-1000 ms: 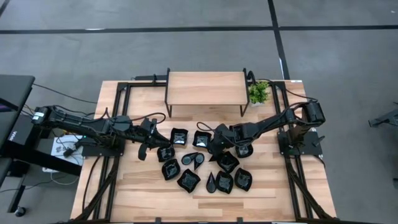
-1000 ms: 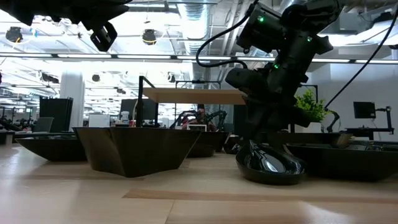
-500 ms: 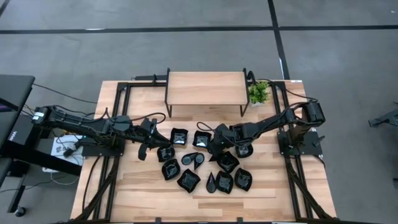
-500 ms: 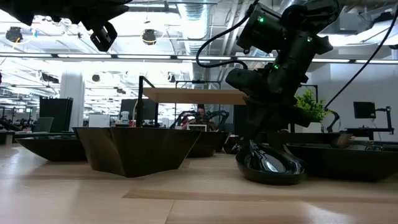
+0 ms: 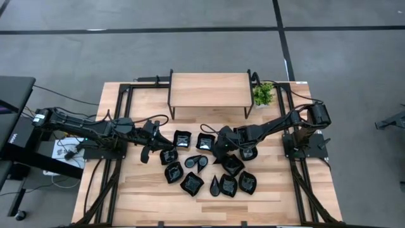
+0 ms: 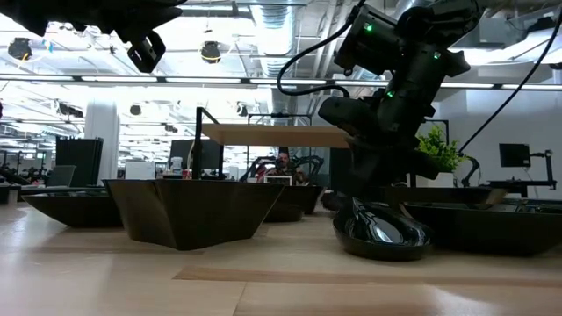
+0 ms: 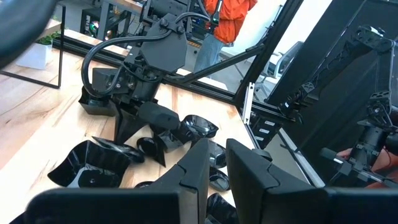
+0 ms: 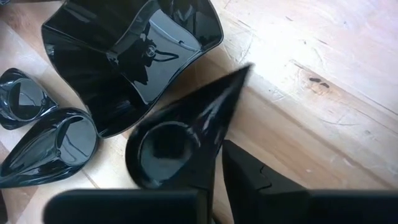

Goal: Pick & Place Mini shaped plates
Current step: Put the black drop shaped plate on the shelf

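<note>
My right pincer [image 8: 214,165] is clamped on a teardrop plate [image 8: 180,140] just above the table [image 8: 323,74], among the black plates [image 5: 212,168] at the table's middle. The plate's pointed end leads away from my wrist, with its round bowl nearest. My left pincer [image 5: 144,154], nearly closed and empty, hovers beside the cluster.
</note>
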{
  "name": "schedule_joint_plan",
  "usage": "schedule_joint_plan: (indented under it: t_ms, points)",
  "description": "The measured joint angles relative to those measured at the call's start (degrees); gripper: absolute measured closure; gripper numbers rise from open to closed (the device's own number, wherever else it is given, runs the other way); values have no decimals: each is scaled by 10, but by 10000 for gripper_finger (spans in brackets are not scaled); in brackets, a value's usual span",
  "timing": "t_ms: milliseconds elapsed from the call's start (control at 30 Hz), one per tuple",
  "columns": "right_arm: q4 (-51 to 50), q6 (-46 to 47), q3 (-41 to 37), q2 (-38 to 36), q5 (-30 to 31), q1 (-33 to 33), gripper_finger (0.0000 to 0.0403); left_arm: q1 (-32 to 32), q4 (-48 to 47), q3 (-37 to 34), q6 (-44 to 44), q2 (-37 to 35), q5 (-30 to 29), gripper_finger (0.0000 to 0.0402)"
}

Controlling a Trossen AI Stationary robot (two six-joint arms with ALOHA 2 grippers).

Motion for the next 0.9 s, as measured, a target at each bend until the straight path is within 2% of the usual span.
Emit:
schedule_joint_plan:
  t_ms: [133, 900]
  points:
    - [0, 0, 0, 0, 0, 0, 400, 0, 0, 0, 0, 0, 0, 346]
    - [-19, 5, 0, -3, -18, -5, 402, 0, 0, 0, 0, 0, 0, 346]
